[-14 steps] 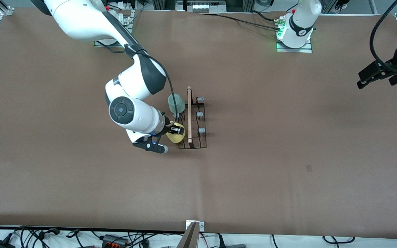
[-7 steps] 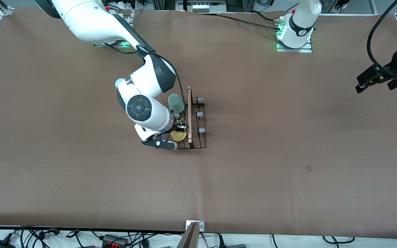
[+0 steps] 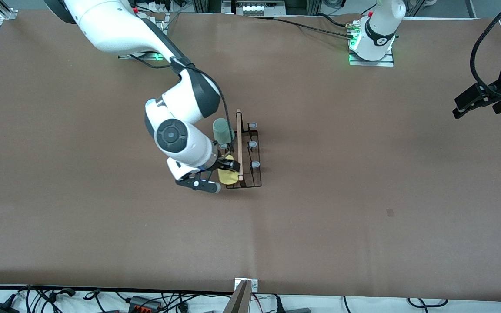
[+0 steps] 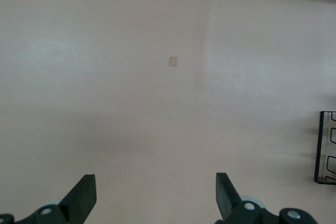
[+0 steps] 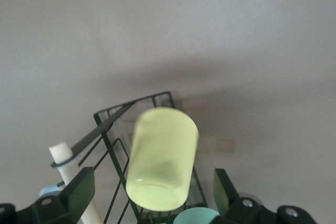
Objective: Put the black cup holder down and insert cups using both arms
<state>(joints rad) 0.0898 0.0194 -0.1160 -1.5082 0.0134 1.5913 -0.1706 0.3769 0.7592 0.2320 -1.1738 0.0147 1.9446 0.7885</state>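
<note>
The black cup holder stands at the table's middle, its wooden rod along the top. A pale green cup sits on a peg at the end farther from the front camera. The yellow cup leans tilted on the rack at the nearer end. My right gripper is open around the yellow cup, its fingers apart from it. My left gripper is open and empty, up over the left arm's end of the table. The light blue cup is mostly hidden behind my right arm.
Several pale-tipped pegs stand bare on the rack's side toward the left arm. A corner of the rack shows in the left wrist view. A small mark lies on the brown table. Cables run along the table's edges.
My right gripper carried the yellow cup toward the rod, set it on the rack and opened. The left gripper shifted slightly at its end of the table.
</note>
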